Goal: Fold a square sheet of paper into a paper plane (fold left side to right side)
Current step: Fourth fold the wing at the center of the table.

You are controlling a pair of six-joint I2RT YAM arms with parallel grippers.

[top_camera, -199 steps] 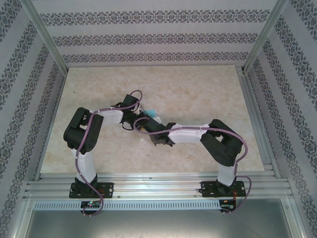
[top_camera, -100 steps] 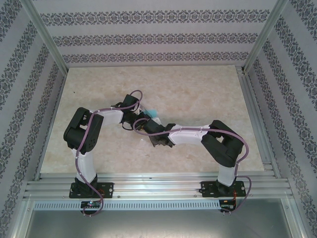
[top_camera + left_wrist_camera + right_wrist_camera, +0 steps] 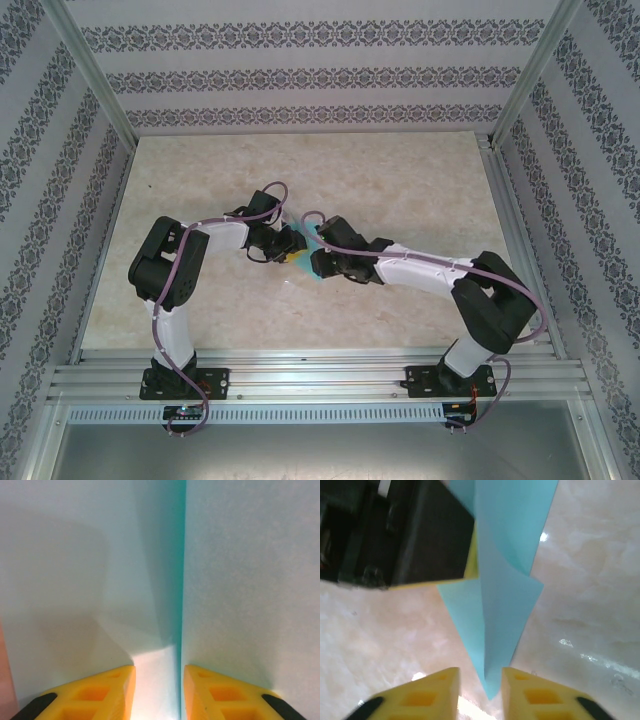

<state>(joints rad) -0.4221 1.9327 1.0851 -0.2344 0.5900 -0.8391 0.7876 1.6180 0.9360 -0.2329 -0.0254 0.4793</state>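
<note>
The square sheet of paper (image 3: 316, 266) is cyan and folded into a long pointed shape with a centre crease, lying mid-table between both grippers. Close up in the left wrist view, the paper (image 3: 240, 580) has a raised fold edge running down toward my left gripper (image 3: 158, 680). That gripper's yellow fingers stand apart with their tips against the sheet. In the right wrist view the paper's (image 3: 505, 605) pointed tip reaches into the gap of my right gripper (image 3: 480, 677), which is open and clear of it. The left gripper's black body (image 3: 420, 535) sits on the paper's far end.
The tabletop (image 3: 400, 190) is pale marble, boxed in by patterned walls and aluminium posts. An aluminium rail (image 3: 320, 375) along the near edge carries both arm bases. The two wrists (image 3: 291, 255) (image 3: 322, 256) crowd close together at the table's centre.
My right arm has risen beside the paper, and its jaws have parted. More cyan paper now shows between the grippers. The left arm has stayed put.
</note>
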